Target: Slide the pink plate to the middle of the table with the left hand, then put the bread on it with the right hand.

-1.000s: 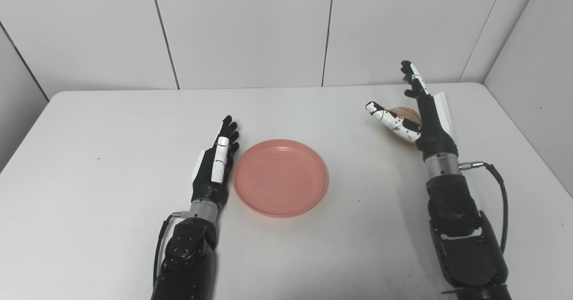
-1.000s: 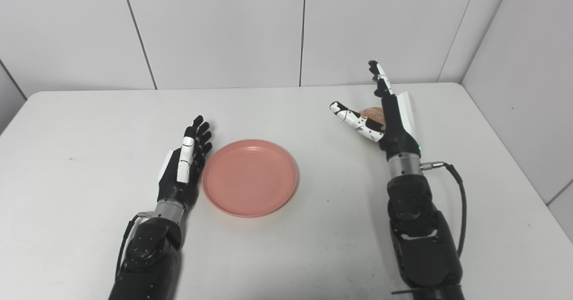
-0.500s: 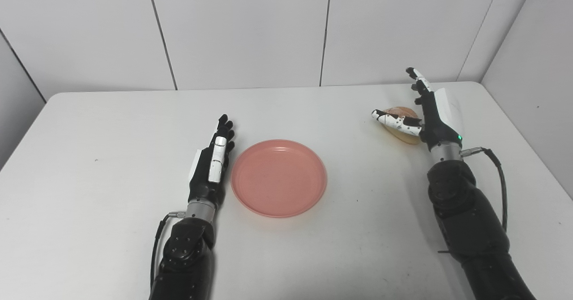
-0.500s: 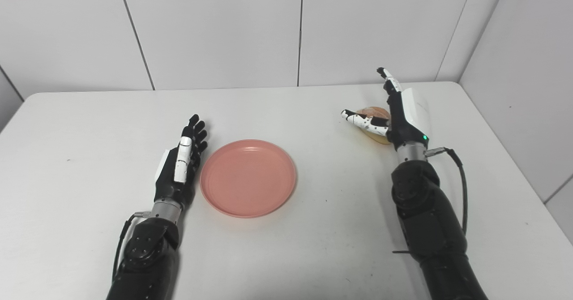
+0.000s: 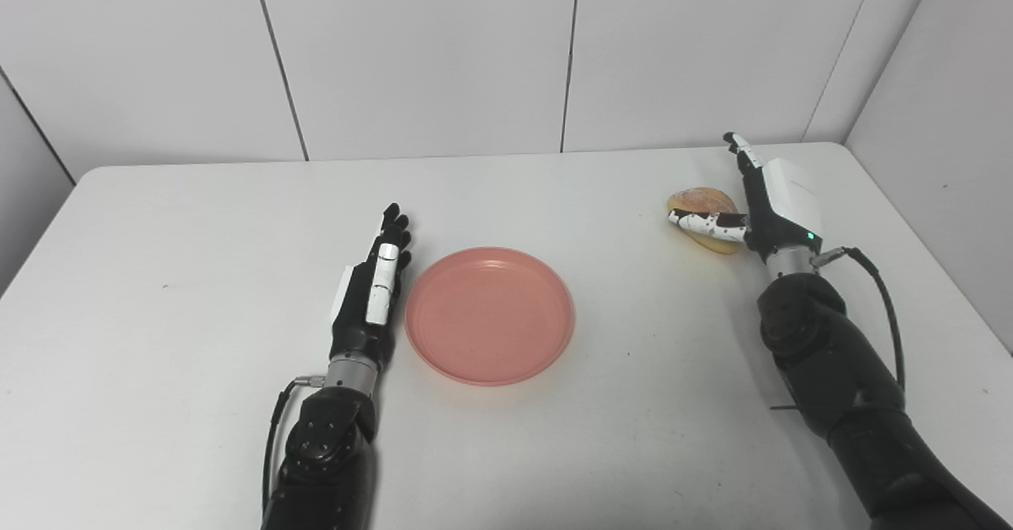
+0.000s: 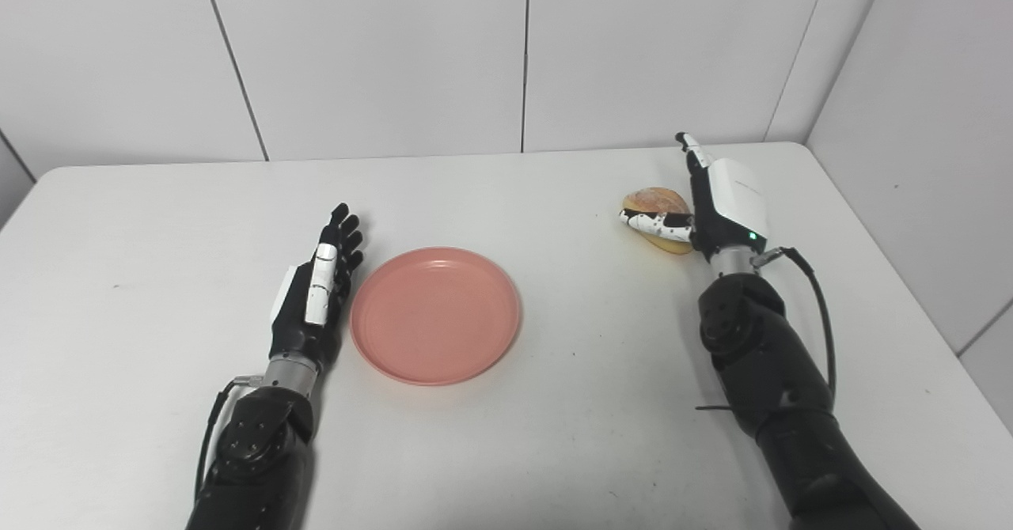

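While the left hand (image 5: 372, 293) lies flat, right hand (image 5: 764, 206) cups bread (image 5: 700, 202).

Black arms, white-plated hands (speckled right thumb)

My right hand (image 5: 764, 206) hides the bread's (image 5: 700, 200) right side; I cannot tell whether they touch. Both arms run off the near edge.

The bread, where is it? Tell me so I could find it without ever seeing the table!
Look at the white table and go to its far right part. There the right hand, open, reaches around a small lump, the bread. It is golden brown and rounded, unlike the flat pink plate in the middle beside the open left hand.
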Controlling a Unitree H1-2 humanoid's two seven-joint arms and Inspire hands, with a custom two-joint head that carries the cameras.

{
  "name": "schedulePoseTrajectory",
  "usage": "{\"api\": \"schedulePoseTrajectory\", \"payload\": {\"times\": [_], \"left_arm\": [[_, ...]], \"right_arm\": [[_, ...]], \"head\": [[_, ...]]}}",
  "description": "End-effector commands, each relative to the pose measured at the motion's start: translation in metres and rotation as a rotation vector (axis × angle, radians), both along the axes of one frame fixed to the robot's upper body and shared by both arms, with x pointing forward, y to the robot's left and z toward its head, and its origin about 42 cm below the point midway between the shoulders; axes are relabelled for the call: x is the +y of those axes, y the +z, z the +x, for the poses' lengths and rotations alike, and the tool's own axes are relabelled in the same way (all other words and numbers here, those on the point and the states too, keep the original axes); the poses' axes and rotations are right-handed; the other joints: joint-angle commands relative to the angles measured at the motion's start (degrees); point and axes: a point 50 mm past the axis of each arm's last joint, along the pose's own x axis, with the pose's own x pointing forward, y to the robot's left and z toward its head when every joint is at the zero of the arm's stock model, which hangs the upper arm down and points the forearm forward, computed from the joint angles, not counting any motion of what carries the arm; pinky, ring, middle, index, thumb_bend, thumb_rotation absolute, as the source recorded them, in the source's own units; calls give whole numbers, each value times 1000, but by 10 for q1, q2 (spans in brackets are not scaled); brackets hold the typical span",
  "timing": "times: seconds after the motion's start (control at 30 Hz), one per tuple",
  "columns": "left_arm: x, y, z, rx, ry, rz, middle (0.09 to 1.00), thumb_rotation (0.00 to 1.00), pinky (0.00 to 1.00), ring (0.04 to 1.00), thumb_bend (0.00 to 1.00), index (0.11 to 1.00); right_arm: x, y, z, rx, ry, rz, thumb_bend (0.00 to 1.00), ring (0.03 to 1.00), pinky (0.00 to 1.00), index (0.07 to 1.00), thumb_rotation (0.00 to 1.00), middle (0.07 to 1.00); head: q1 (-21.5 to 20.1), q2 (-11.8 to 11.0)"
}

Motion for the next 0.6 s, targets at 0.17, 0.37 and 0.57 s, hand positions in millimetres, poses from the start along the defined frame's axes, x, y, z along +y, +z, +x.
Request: {"api": "schedulePoseTrajectory", "payload": {"times": [0.17,0.37,0.57], "left_arm": [[0,5,-2,-40,-3,5,1000,1000,1000,1000,672,1000],[-1,6,-3,-39,-6,3,1000,1000,1000,1000,677,1000],[-1,6,-2,-45,-5,-1,1000,1000,1000,1000,674,1000]], "right_arm": [[-1,30,17,-74,27,-79,771,846,776,871,355,869],[2,24,16,-90,28,-24,756,741,639,804,210,809],[4,22,12,-138,41,70,526,403,310,546,1,451]], "head": [[1,2],[4,3],[4,4]]}}
